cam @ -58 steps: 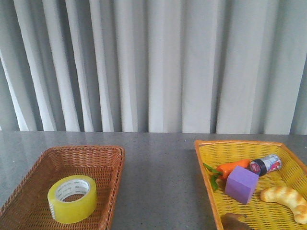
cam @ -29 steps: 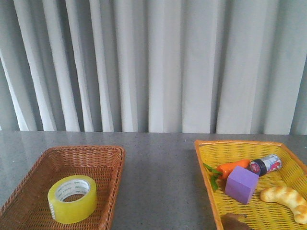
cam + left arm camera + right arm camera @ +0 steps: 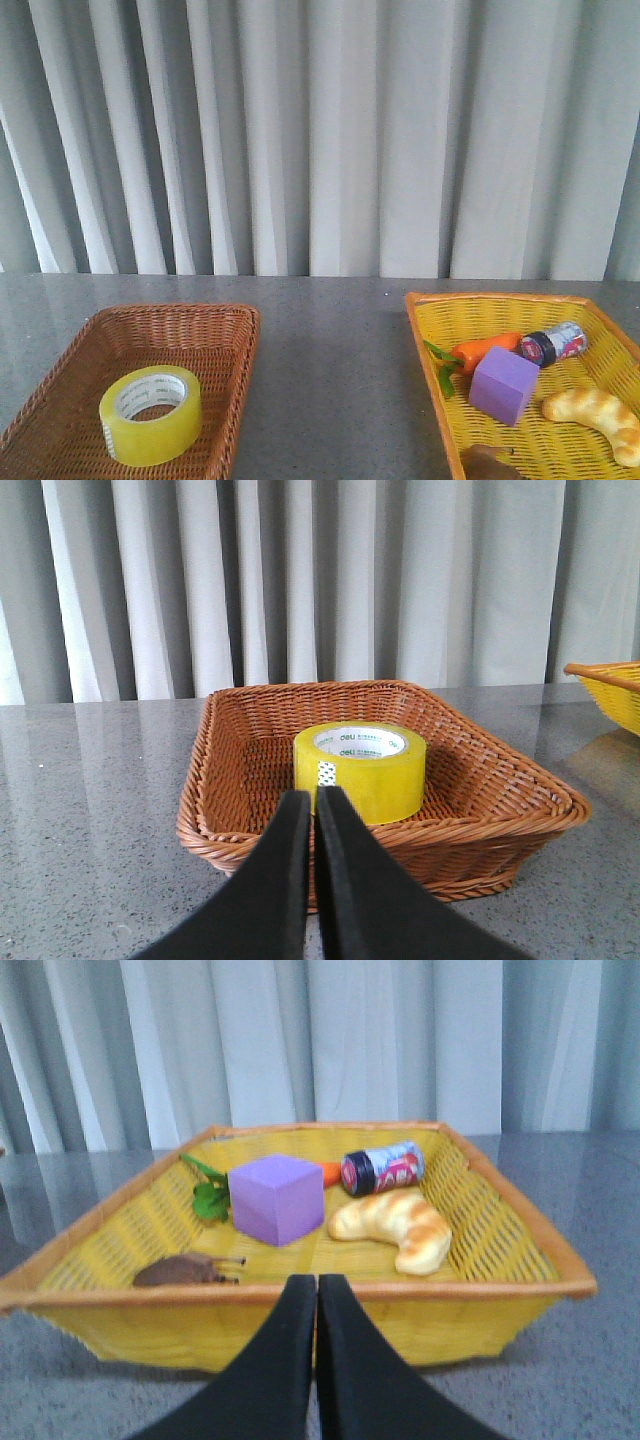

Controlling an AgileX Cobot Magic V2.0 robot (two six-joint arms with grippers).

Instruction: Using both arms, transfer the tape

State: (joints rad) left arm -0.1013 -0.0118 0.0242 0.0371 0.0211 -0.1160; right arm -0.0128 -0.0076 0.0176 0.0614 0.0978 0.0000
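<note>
Tape, a wide yellow-green translucent roll with a white printed core [image 3: 150, 414], lies flat in the brown wicker basket [image 3: 232, 330] near the desk's left edge. It looks light, stiff and slick; grip across its wall. Left gripper [image 3: 312, 810] and right gripper [image 3: 316, 1295] are both closed, empty. Arms are unseen from the front.

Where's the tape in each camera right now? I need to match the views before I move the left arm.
Front view: tape lower left, lying flat in the brown wicker basket.
Left wrist view: tape at centre, just beyond the shut left claw.
Right wrist view: not in it.
Shared landmark: the brown wicker basket.
</note>
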